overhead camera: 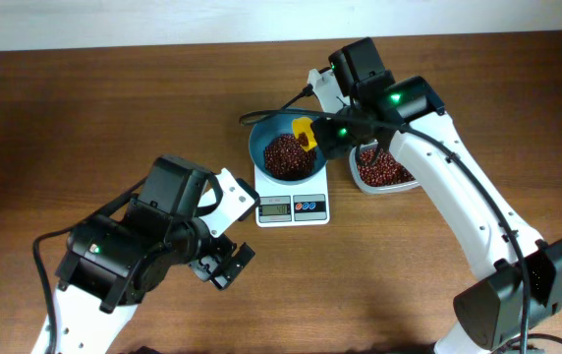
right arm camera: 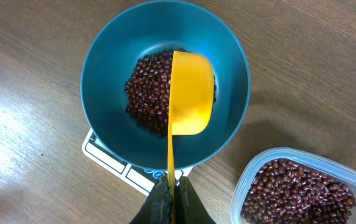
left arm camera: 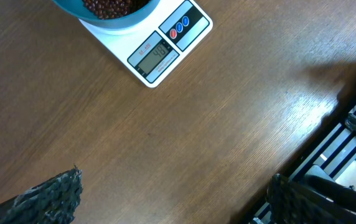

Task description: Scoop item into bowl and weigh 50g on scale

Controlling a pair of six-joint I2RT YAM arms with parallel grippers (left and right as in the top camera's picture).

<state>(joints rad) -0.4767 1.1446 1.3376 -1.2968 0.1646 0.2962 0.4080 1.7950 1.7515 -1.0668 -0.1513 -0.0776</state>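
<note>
The teal-blue bowl [overhead camera: 261,141] sits on the white scale [overhead camera: 292,207] and holds a heap of dark red-brown beans [overhead camera: 287,155]. My right gripper [right arm camera: 171,190] is shut on the handle of a yellow scoop [right arm camera: 192,93], held tilted above the beans [right arm camera: 147,93] inside the bowl [right arm camera: 106,68]. In the overhead view the scoop [overhead camera: 304,131] hangs over the bowl's right rim. My left gripper [left arm camera: 172,193] is open and empty above bare wood, in front of the scale [left arm camera: 165,53]; the scale's display shows digits too small to read surely.
A clear plastic container [overhead camera: 383,169] with more beans stands just right of the scale; it also shows in the right wrist view [right arm camera: 299,186]. The left arm [overhead camera: 153,236] sits at the front left. A table edge with dark gear [left arm camera: 346,149] lies at the front.
</note>
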